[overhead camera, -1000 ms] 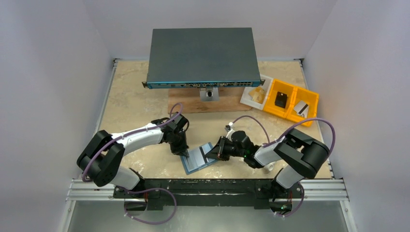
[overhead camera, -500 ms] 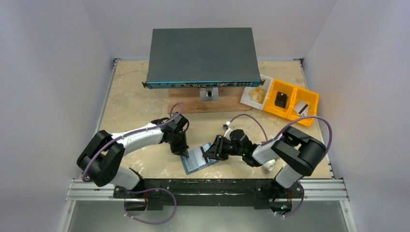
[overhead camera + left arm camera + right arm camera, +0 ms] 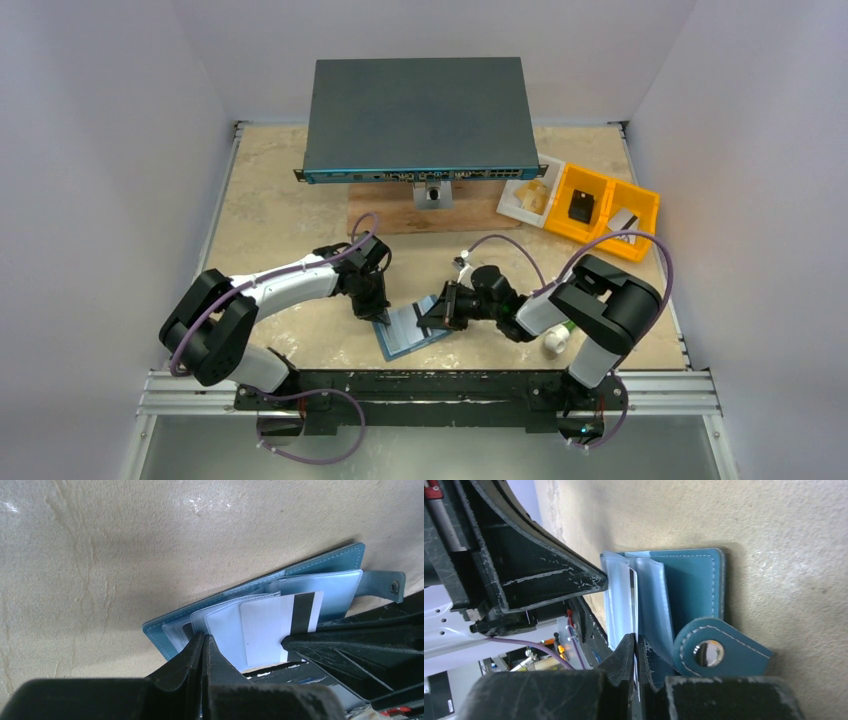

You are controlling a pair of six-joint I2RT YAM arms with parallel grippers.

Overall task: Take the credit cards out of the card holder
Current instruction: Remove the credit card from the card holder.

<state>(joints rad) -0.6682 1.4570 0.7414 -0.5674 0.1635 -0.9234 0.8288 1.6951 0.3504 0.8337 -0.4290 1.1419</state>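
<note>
Right claw point(image 3: 430, 316) crept left — pinching card holder's point(image 3: 402, 336) credit card point(image 3: 265, 630).

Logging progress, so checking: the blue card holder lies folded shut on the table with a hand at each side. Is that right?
Not shut. The card holder lies open on the table with the left hand and right hand at its sides. The left wrist view shows its clear sleeves and a white card.

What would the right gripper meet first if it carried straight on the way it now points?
Beyond the open card holder it reaches over, probably the left gripper at the far edge, though height is unclear.
</note>
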